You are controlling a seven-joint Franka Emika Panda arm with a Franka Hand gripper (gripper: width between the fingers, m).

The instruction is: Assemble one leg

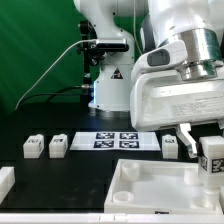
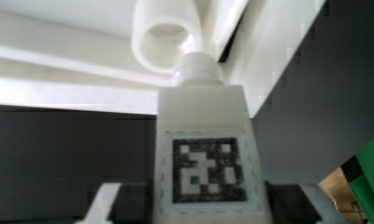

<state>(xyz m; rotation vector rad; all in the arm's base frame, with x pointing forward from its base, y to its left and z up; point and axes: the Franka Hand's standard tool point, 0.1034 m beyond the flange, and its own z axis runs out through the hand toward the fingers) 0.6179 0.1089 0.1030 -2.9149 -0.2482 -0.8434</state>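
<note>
My gripper [image 1: 209,150] is shut on a leg [image 1: 213,157], a chunky white block with a black-and-white tag, and holds it over the right part of the large white tabletop panel [image 1: 150,185]. In the wrist view the leg [image 2: 205,150] fills the middle between my fingers [image 2: 123,205]. Its narrow peg end points toward a round recessed hole [image 2: 161,40] in the white panel [image 2: 59,60]. Whether the peg touches the panel I cannot tell. Three more legs lie on the black table: two at the exterior view's left [image 1: 33,147] [image 1: 57,146] and one near my gripper [image 1: 170,146].
The marker board [image 1: 118,140] lies flat behind the panel. A white part [image 1: 5,182] sits at the exterior view's left edge. The robot base [image 1: 108,85] stands at the back, with a cable [image 1: 45,75] and a green backdrop.
</note>
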